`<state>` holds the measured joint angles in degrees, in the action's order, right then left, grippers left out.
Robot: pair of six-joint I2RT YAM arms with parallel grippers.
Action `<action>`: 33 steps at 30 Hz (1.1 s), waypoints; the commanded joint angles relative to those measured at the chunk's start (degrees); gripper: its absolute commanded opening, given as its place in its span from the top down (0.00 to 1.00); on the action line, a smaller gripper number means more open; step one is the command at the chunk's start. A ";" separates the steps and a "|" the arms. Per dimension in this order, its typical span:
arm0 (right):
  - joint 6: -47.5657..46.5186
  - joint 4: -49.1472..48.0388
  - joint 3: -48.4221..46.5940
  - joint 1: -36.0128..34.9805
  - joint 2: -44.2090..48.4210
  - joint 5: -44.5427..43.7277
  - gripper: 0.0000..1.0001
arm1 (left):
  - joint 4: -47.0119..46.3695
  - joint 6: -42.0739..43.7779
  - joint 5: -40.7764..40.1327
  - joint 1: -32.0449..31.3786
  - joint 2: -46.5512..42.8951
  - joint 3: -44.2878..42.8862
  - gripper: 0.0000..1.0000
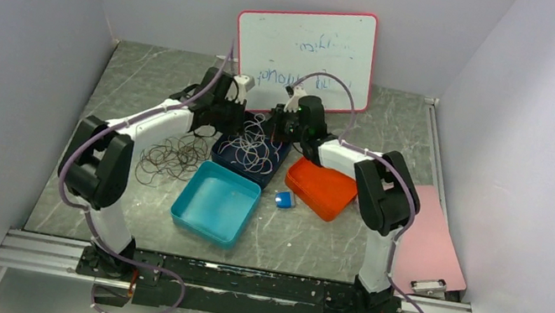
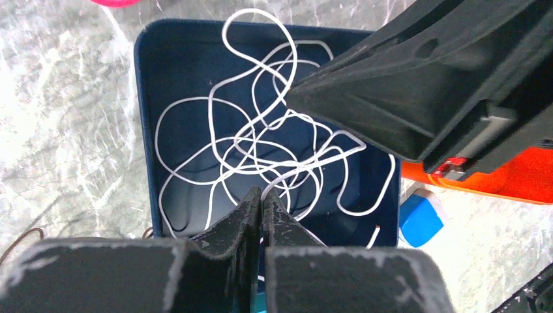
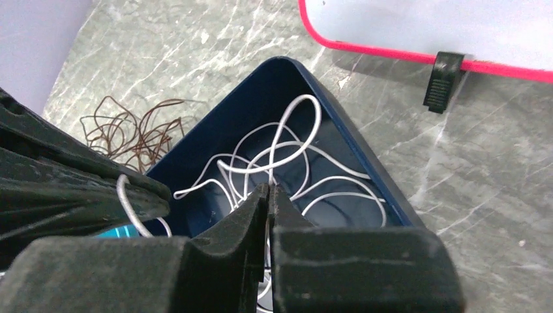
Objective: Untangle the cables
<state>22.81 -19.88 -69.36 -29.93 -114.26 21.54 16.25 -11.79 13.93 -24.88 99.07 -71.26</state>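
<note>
A whitish cable (image 2: 280,166) lies in loose loops inside a dark blue tray (image 2: 140,98). My left gripper (image 2: 262,192) is shut over the tray's left side, with a white strand pinched between its tips. My right gripper (image 3: 269,188) is also shut, and a strand of the same white cable (image 3: 317,117) runs up from between its fingers. Both grippers hang close together over the tray (image 1: 266,178). A pile of dark brown cables (image 1: 172,158) lies on the table left of the tray, also visible in the right wrist view (image 3: 134,130).
A teal tray (image 1: 186,211) sits in front of the blue one, an orange tray (image 1: 321,188) to its right, and a small blue block (image 1: 284,199) between them. A whiteboard (image 1: 304,50) leans on the back wall. A pink clipboard (image 1: 430,242) lies at the right.
</note>
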 commanded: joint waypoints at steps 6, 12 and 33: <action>-3.57 3.74 -0.37 1.10 5.53 -4.66 0.76 | 0.79 -1.15 -5.40 -1.29 2.19 0.95 0.93; -5.52 5.15 2.85 1.33 12.18 -7.83 0.64 | 0.14 -1.50 -5.54 -1.37 3.49 0.80 0.93; -7.43 3.45 11.27 1.20 21.95 -2.42 0.61 | 0.99 -3.65 -8.62 -1.75 -3.26 0.03 0.52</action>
<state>16.43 -15.11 -58.52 -28.95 -94.61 17.12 17.06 -14.44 7.44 -26.11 101.06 -70.70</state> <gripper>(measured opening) 0.389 0.461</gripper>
